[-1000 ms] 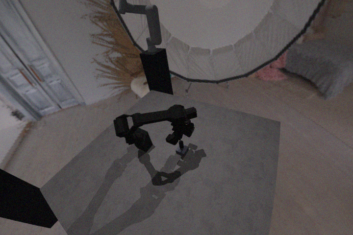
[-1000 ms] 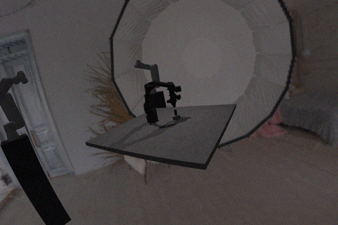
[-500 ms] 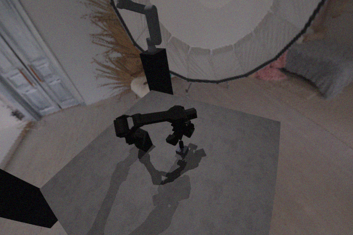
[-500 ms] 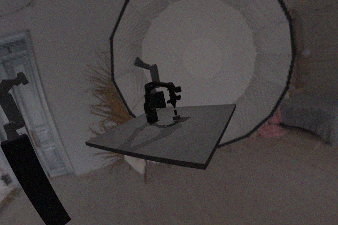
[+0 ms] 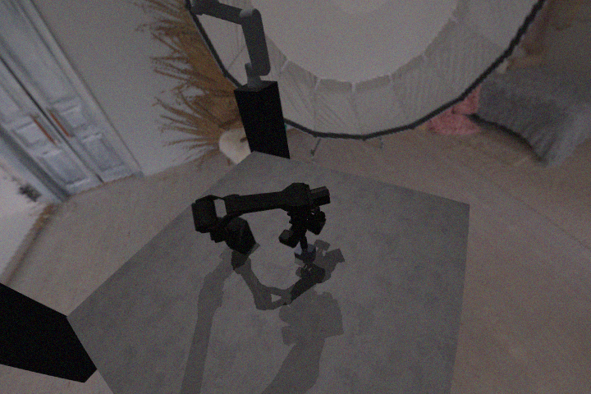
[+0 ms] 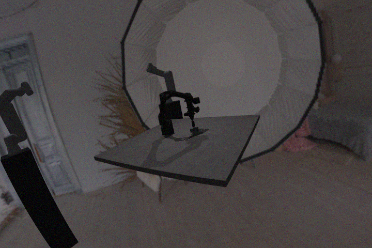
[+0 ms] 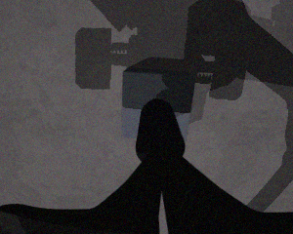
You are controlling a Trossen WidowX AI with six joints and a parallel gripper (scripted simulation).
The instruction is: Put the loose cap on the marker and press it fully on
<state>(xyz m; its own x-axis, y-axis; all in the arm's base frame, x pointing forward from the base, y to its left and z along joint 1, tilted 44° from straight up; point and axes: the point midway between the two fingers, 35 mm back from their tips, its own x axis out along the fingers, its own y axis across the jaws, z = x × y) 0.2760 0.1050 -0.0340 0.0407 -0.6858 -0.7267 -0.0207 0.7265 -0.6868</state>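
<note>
On one table (image 6: 221, 163): one holder block (image 7: 137, 88); one capped marker (image 7: 160, 133); one gripper (image 7: 162, 185) shut narrow, empty.

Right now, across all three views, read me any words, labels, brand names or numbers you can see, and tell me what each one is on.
None: no readable text in any view.
The arm, holder block, capped marker and table show no lettering; the pictures are dim and grainy, so any fine print would be lost.
</note>
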